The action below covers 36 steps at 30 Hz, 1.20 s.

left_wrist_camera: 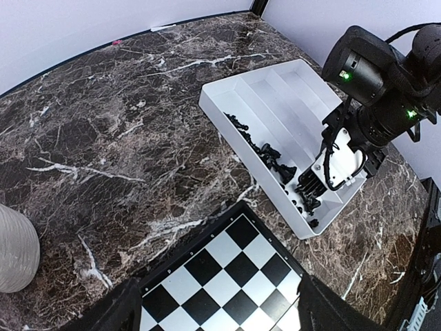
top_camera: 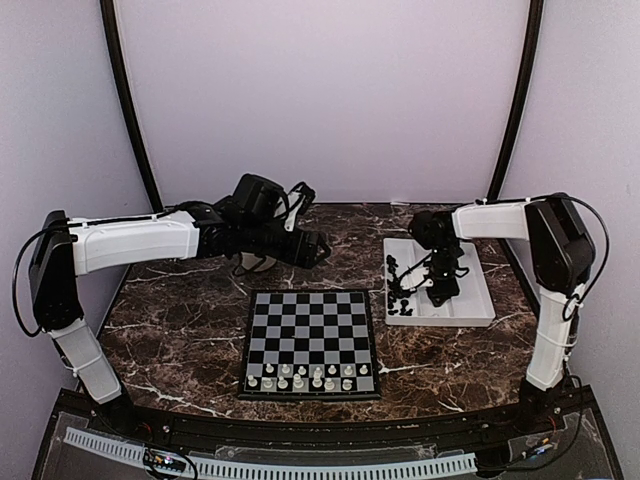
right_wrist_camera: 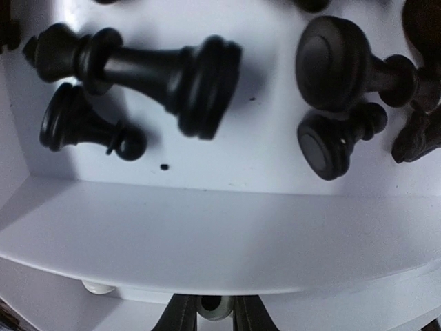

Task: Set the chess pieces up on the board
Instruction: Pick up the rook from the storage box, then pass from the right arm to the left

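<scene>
Low in the near half of the white tray, toward the surface's right edge: right gripper, fingers drawn almost together and pinching a small pale piece, all of it cropped by the bottom of the wrist view. Beyond the far edge of the board, raised above the surface: left gripper, jaws wide apart. Underneath, a dark brown marble table veined in white, straight along its far edge; behind it, plain pale walls and two black poles. Close to the near edge, about midway along it: that board, with white chess pieces upright on its two nearest rows. Inside the tray, split lengthwise into long compartments: black chess pieces tumbled on their sides, mostly along the side facing the board. Half hidden under the left arm, toward the far left of the surface: a pale ribbed object, cut by the frame, kind unclear. Under the tray's partition in the right wrist view, a second pale speck, too little showing to name.
</scene>
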Each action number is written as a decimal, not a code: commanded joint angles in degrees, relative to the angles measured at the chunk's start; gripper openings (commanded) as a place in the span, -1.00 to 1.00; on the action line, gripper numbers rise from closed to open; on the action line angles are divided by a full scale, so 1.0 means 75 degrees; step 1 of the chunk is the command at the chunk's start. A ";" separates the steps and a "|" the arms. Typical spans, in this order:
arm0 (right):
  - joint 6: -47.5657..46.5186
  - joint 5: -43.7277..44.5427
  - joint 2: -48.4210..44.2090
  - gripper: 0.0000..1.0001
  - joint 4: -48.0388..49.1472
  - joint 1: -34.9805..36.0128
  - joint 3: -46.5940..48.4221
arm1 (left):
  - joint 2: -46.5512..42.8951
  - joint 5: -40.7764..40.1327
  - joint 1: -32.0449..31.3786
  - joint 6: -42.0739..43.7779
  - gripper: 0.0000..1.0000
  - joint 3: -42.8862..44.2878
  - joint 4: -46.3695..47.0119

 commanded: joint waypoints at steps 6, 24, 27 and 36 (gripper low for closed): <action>0.1844 -0.2825 0.0175 -0.86 -0.1035 -0.0927 0.2102 | -0.0216 0.0046 0.0054 0.0075 0.59 -0.0045 0.0572; 1.9941 -0.9593 -0.0571 -0.93 1.5885 -0.2380 -0.0731 | 0.1102 -0.2449 -0.0696 0.2871 0.29 0.1099 0.5363; 2.0135 -0.9208 -0.0610 -0.94 1.5826 -0.2090 -0.0834 | 0.1639 -0.2536 -0.0853 0.3015 0.27 0.1613 0.5474; 2.1096 -0.8720 -0.0862 -0.94 1.6314 -0.1534 -0.1272 | 0.2540 -0.2858 -0.1178 0.3573 0.24 0.2620 0.5801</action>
